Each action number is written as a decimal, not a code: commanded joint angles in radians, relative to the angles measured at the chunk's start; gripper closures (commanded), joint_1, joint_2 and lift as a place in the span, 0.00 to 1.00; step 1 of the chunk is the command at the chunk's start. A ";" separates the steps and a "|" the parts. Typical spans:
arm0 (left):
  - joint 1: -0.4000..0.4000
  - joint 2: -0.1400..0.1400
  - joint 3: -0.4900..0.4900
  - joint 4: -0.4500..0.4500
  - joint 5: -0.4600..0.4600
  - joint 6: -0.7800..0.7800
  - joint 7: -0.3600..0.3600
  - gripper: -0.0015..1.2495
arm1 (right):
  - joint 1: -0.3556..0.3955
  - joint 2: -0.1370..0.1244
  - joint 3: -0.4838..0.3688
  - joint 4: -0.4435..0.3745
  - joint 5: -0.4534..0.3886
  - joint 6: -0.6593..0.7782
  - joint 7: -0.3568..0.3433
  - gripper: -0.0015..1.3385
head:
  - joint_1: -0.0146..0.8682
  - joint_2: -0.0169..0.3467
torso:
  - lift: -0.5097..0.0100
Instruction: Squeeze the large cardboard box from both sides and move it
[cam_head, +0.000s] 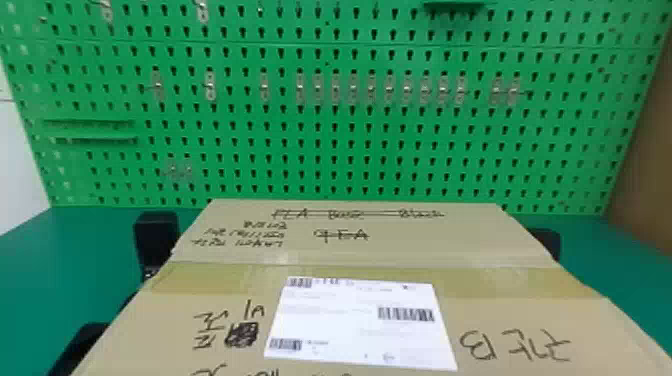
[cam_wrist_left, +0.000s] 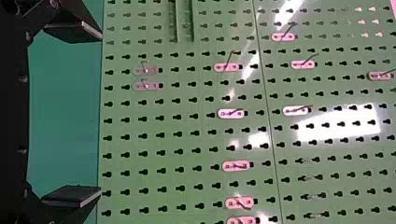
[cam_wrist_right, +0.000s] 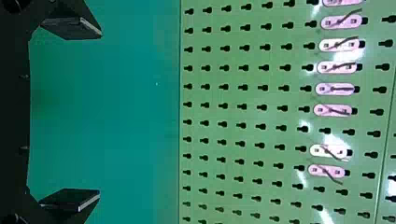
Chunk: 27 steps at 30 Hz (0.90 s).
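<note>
The large cardboard box (cam_head: 380, 255) fills the lower middle of the head view, its taped top with a white label facing up. Against its left edge, near the far corner, stands my left gripper (cam_head: 157, 235), a black shape; more of the black arm shows lower down. Mostly hidden behind the far right edge is my right gripper (cam_head: 548, 242). In the left wrist view the left gripper (cam_wrist_left: 101, 113) has its fingers wide apart with nothing between them. The right gripper (cam_wrist_right: 99, 113) is likewise spread and holds nothing between its fingers. The box's underside is hidden.
A green pegboard (cam_head: 330, 125) with metal hooks and small shelves rises behind the green table (cam_head: 45, 260). A brown panel (cam_head: 645, 150) stands at the far right. Table surface shows on both sides of the box.
</note>
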 joint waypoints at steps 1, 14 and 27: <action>0.000 -0.004 -0.001 0.002 0.000 0.000 0.000 0.10 | 0.000 0.002 0.002 0.002 -0.002 0.000 0.000 0.08 | 0.47 0.19 | 0.58; 0.000 -0.004 -0.001 0.003 0.002 0.000 0.000 0.10 | 0.000 0.002 0.002 0.002 -0.004 0.000 0.000 0.08 | 0.47 0.19 | 0.58; -0.020 -0.004 0.000 0.003 -0.002 0.000 0.000 0.10 | -0.028 -0.011 0.016 0.003 -0.002 0.000 0.000 0.08 | 0.47 0.19 | 0.58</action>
